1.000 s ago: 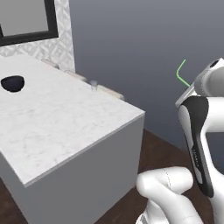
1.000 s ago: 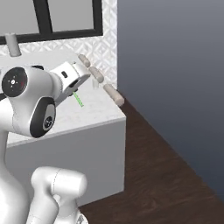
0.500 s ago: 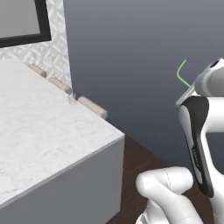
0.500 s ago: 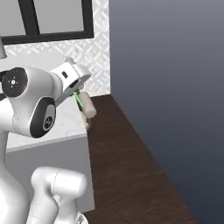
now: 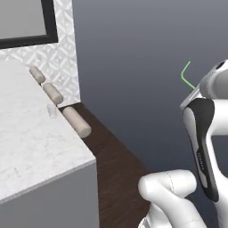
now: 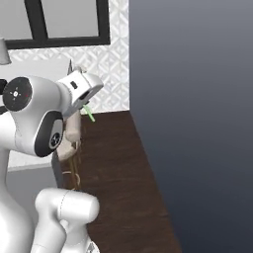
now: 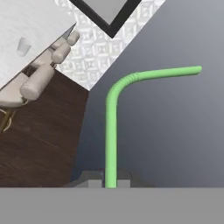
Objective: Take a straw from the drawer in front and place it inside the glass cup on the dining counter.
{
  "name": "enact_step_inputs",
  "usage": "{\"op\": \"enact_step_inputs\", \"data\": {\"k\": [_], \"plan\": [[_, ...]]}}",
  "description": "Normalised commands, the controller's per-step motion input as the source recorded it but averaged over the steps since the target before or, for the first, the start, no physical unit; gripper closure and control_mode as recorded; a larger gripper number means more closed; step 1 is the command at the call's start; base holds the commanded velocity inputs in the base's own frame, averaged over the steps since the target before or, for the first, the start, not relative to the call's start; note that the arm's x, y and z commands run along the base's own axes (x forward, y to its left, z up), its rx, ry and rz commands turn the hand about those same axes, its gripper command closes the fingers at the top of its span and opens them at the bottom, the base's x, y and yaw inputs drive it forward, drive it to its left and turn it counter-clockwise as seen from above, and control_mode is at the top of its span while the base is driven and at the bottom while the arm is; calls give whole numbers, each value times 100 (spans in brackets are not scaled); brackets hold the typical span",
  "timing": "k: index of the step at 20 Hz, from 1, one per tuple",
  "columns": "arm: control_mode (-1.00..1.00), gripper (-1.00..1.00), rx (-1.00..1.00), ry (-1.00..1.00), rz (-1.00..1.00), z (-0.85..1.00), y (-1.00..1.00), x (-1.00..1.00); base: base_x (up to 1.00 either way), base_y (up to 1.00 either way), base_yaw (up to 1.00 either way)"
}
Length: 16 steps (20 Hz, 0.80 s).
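Tool [image 7: 110, 183] closed on the straw [image 7: 114, 109], pinching it at its lower end; both dark tips sit tight against the green shaft at 6 o'clock in the hand view. Straw runs straight up from the tips, bends through its ribbed section, and the short top leg points toward 3 o'clock.

Left base view: bent top of the straw [image 5: 186, 74] pokes up above the arm at about 2 o'clock, against the dark blue-grey wall [image 5: 142, 67]. Right base view: a short green stub of straw [image 6: 89, 113] shows just below the white hand, near 10 o'clock of frame centre.

Cup [image 5: 51, 111] stands upright on the white marble surface [image 5: 31, 142], near its right edge, at about 9 o'clock in the left base view. Faint, near-clear, hard to make out. In the hand view the cup [image 7: 23, 47] sits at 10 o'clock on the same slab. Straw and cup well apart.

Three beige stool seats [image 5: 76, 121] line the surface's right side, the nearest just beside the cup's edge of the slab. Dark wood floor [image 6: 118, 178] beyond. Patterned tile wall [image 6: 111, 69] with a black-framed window [image 6: 64, 22] behind.
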Motion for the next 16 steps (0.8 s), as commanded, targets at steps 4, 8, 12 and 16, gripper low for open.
{"op": "enact_step_inputs", "data": {"k": [4,8,12,16], "plan": [[100,100,0,0,0,0,0,0,81,-64,36],[100,100,0,0,0,0,0,0,87,-59,41],[100,100,0,0,0,0,0,0,91,-51,45],[100,100,0,0,0,0,0,0,95,-39,53]]}}
